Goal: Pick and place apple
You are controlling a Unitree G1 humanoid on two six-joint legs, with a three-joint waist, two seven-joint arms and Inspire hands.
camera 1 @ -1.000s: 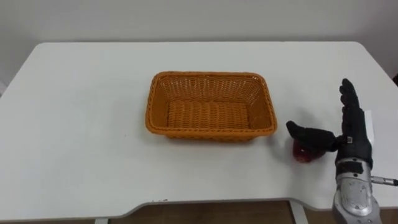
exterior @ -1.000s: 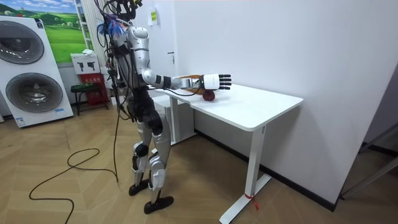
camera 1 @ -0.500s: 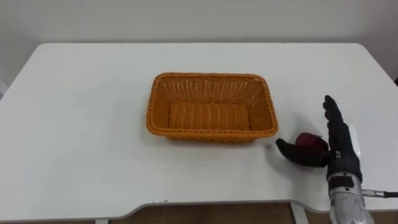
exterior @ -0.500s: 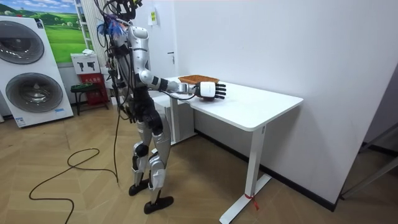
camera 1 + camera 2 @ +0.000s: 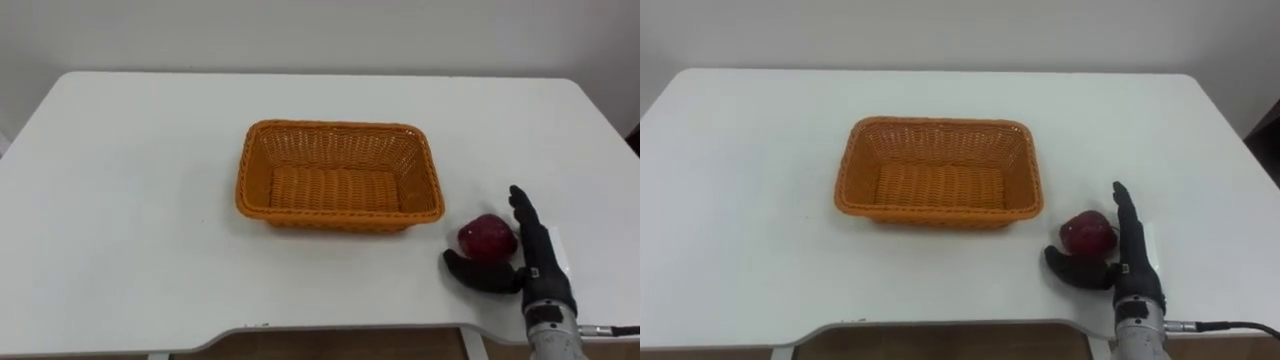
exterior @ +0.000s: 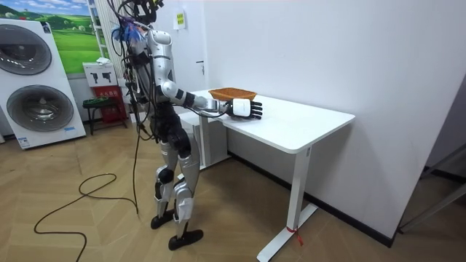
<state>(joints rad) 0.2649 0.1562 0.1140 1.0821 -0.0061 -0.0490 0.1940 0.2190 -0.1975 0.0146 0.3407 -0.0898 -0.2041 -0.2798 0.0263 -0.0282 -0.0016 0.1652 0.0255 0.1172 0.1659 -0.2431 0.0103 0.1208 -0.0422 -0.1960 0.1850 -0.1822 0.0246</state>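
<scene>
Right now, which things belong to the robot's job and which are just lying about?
Job: apple, orange basket, right hand open beside the apple, white table.
Just about: washing machines, landscape picture.

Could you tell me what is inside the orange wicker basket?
In the orange wicker basket only bare woven floor shows; its near wall hides a strip. The dark red apple lies outside, by the right hand.

Apple (image 5: 487, 235) base hidden behind right hand (image 5: 538, 268) thumb.
</scene>
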